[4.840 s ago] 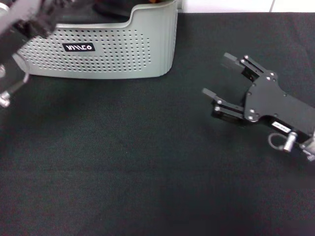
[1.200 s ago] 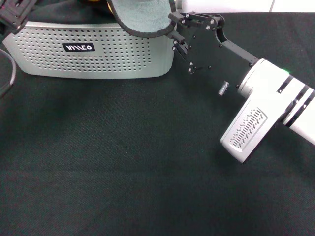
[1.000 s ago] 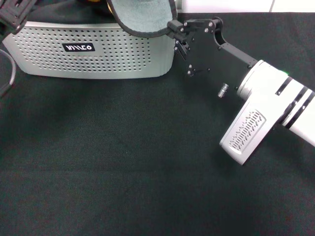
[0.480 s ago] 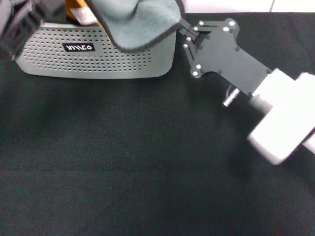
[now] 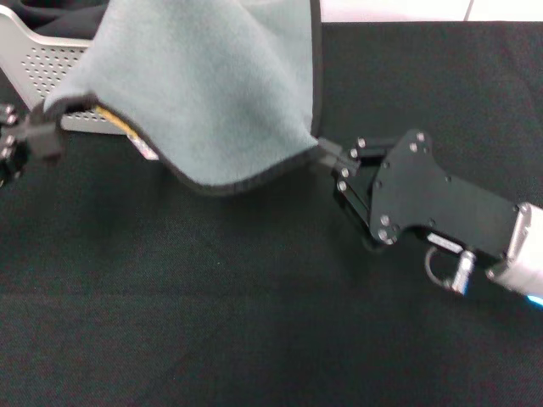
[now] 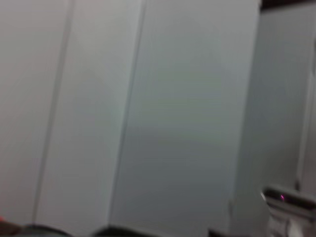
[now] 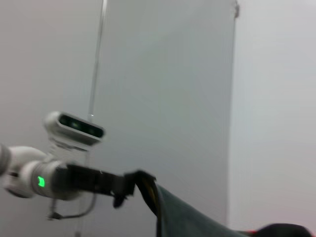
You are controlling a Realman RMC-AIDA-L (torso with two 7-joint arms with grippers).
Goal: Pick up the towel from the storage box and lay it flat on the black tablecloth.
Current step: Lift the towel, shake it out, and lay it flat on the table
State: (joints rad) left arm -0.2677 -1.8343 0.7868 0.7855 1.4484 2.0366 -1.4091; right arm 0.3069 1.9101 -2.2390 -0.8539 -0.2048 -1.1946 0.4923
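Grey-teal towel [image 5: 212, 85] pinched at two corners: right gripper [image 5: 327, 154] clamped on near-right edge, left gripper [image 5: 42, 123] on left corner. Towel hangs stretched between them, above black tablecloth [image 5: 212, 305], clear of storage box [image 5: 47, 64]. Lift done; lowering and flattening remain.

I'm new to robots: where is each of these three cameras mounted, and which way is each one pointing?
Head view: on the robot's head, looking down at the black tablecloth, the storage box and the towel, held between the left gripper and right gripper.
Left wrist view: on the left arm, facing pale wall panels; none of its own fingers show.
Right wrist view: on the right arm, facing the wall, with the other arm farther off.
Shared: head and right wrist views both show the towel and left gripper.
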